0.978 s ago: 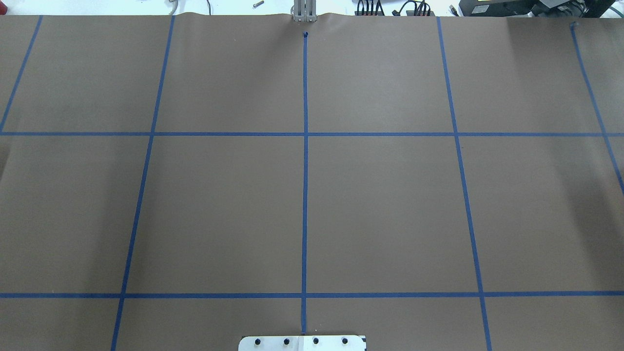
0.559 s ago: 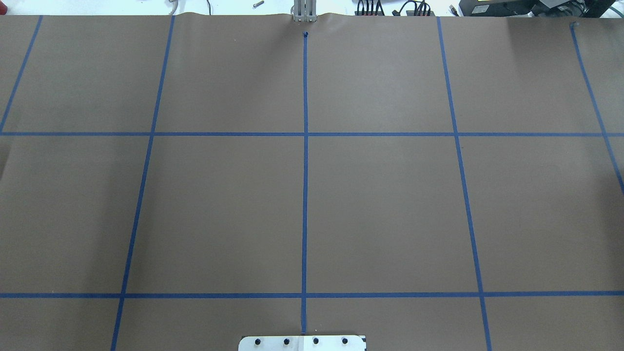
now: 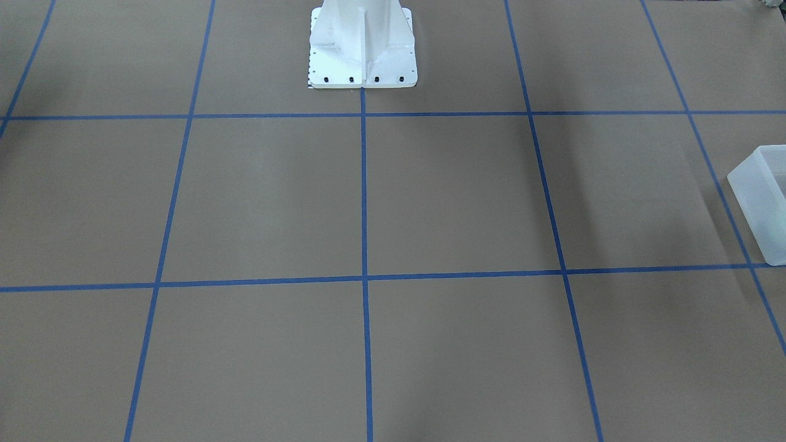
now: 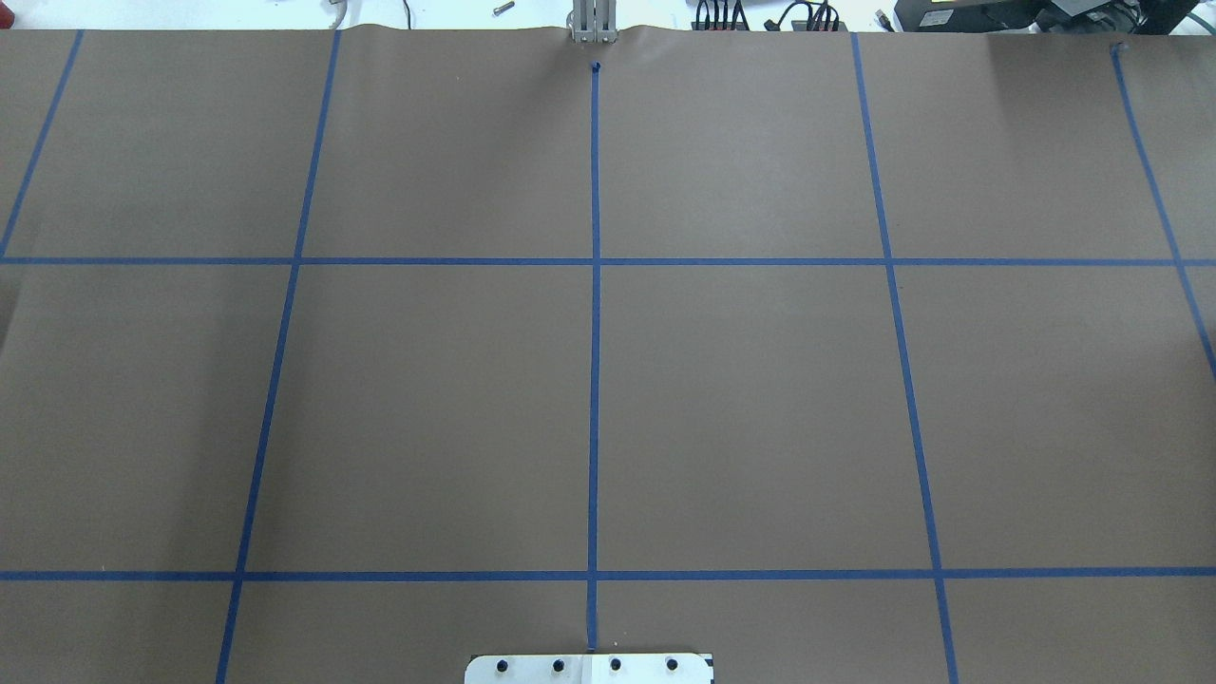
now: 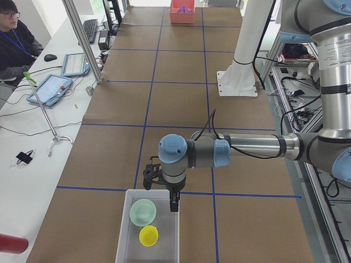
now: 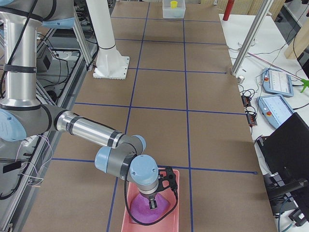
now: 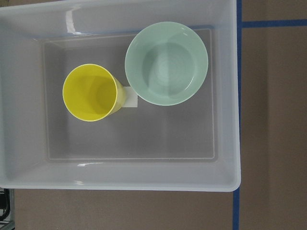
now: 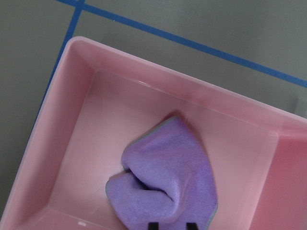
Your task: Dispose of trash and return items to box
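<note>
The frosted white box (image 7: 120, 182) stands at the table's left end and holds a pale green bowl (image 7: 166, 62) and a yellow cup (image 7: 91, 93). It also shows in the exterior left view (image 5: 125, 219) and at the front-facing view's right edge (image 3: 752, 190). My left gripper (image 5: 173, 206) hangs over the box's near rim; I cannot tell if it is open or shut. My right gripper (image 8: 172, 225) is open, with its dark tips apart high above a purple cloth (image 8: 168, 177) that lies in a pink bin (image 8: 144, 72) at the table's right end.
The brown table bears a blue tape grid (image 4: 595, 261). The white robot pedestal (image 3: 362, 49) stands at its robot-side edge. An operator (image 5: 13, 44) sits at a side desk with tablets (image 5: 49, 90). A red cylinder (image 5: 11, 244) lies near the box.
</note>
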